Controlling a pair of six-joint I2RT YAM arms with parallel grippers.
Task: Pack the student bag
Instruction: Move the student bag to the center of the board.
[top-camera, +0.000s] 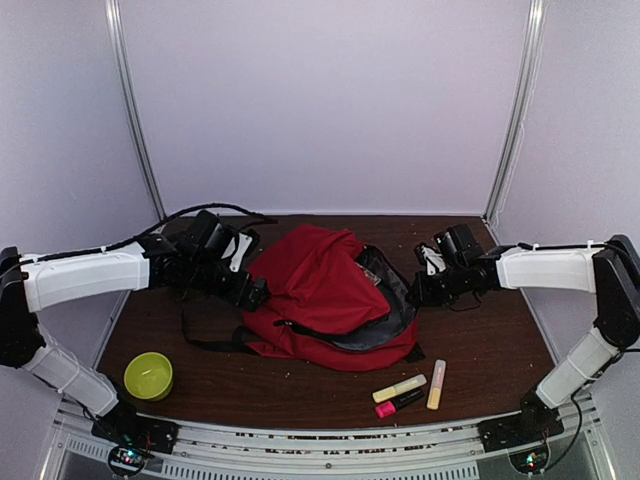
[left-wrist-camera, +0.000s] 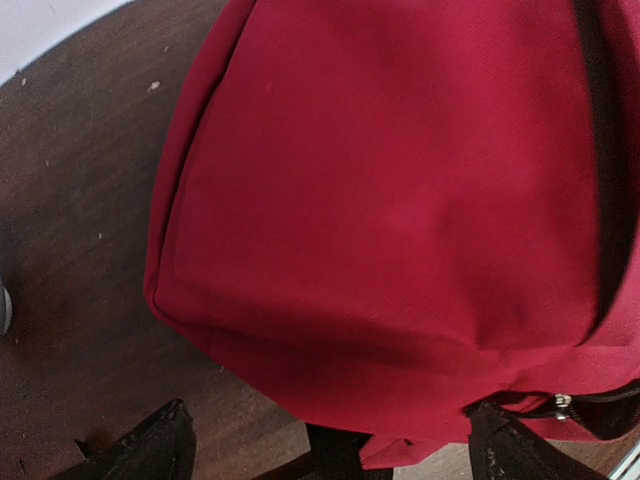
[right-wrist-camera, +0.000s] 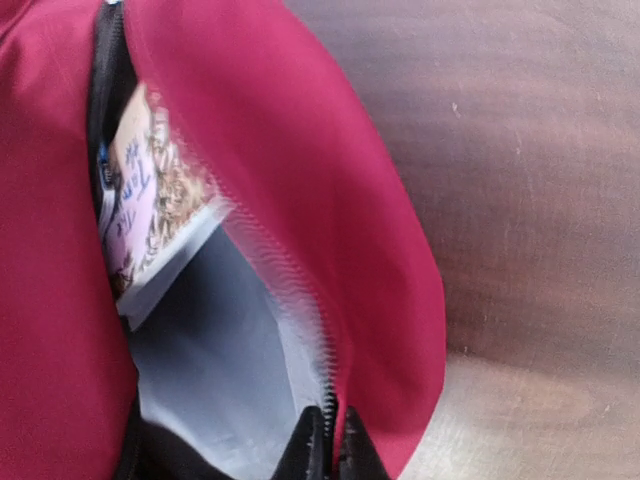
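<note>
The student bag (top-camera: 320, 290), red with grey lining, lies in the middle of the table with its main opening facing right. My left gripper (top-camera: 250, 290) stands open at the bag's left end. In the left wrist view its fingertips (left-wrist-camera: 165, 430) straddle the red fabric (left-wrist-camera: 400, 200) and a black strap without pinching them. My right gripper (top-camera: 418, 290) is shut on the zipper edge of the bag's opening (right-wrist-camera: 330, 430). Inside, the grey lining (right-wrist-camera: 220, 350) shows, with a printed book or notebook (right-wrist-camera: 150, 200) tucked in.
A yellow highlighter (top-camera: 399, 388), a pink one (top-camera: 398, 404) and a pale orange one (top-camera: 436, 384) lie on the table in front of the bag. A green bowl (top-camera: 148, 375) sits at the front left. Walls enclose the table's back and sides.
</note>
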